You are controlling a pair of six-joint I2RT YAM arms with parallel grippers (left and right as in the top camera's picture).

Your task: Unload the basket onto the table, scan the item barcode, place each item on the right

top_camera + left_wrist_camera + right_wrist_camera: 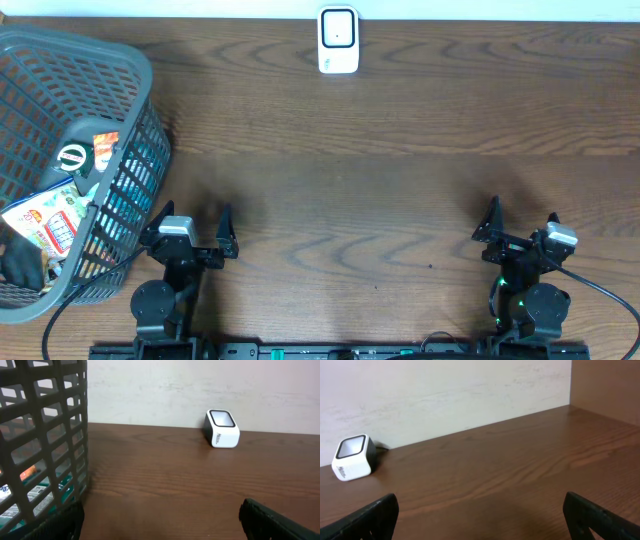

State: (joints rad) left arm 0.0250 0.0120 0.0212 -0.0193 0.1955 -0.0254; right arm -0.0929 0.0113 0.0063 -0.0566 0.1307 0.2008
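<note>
Two arms at the near edge of the bench (350, 150): left arm (160, 300) and right arm (535, 305), one claw each. The left claw (194, 222) is spread wide and pinches nothing, with bare wood between its two fingers. The right claw (521, 222) is the same, spread wide with nothing in it. Both claws point toward the far edge and sit well apart from each other. One grey mesh basket (148, 85) stands just beside the left claw on its outer side, and in the left wrist view its wall fills the left of the frame. The task's things are inside the basket: packaged items lying jumbled together, at least four. They are a colourful flat pack (50, 215), a round white-and-green lid (72, 156), an orange-red pack (105, 145) and a dark item (20, 262) at the basket's near end. An exact count cannot be told through the mesh, and no barcode is readable. The middle of the bench past the claws is plain dark wood. One white scanner (338, 40) with a dark window stands at the far edge near the centre, well apart from the basket and both claws. A pale wall (200, 385) rises right behind it.
</note>
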